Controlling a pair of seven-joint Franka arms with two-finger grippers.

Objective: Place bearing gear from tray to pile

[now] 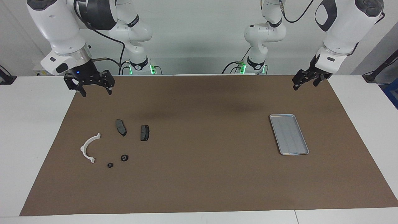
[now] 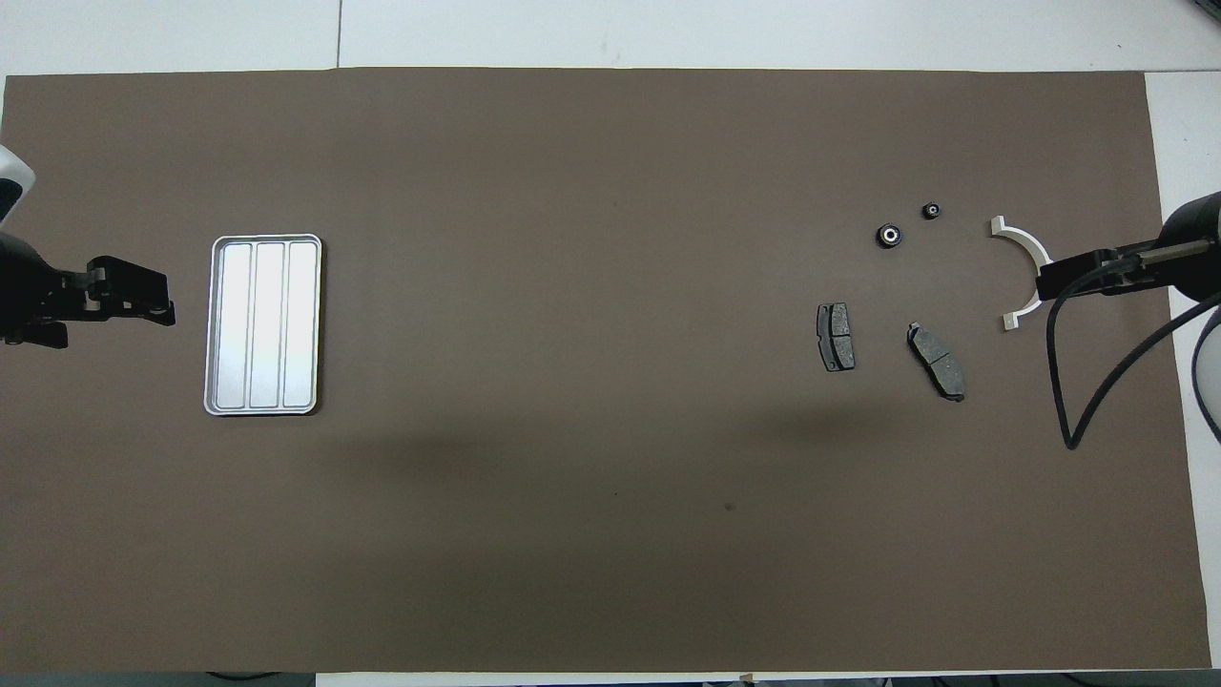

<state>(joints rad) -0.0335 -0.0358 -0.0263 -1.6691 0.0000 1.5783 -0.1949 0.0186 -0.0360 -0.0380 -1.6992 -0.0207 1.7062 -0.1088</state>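
Note:
The silver tray (image 1: 289,134) lies empty toward the left arm's end of the table; it also shows in the overhead view (image 2: 264,324). The pile lies toward the right arm's end: a white bracket (image 1: 88,148), two dark brake pads (image 1: 121,127) (image 1: 144,133), and two small black bearing gears (image 1: 124,157) (image 1: 110,165), both farther from the robots than the pads. My right gripper (image 1: 95,92) hangs open and empty in the air above the mat's edge near the pile. My left gripper (image 1: 305,85) hangs open and empty above the mat beside the tray.
A brown mat (image 1: 199,174) covers most of the white table. In the overhead view the right gripper (image 2: 1045,281) and its cable overlap the white bracket (image 2: 1025,243).

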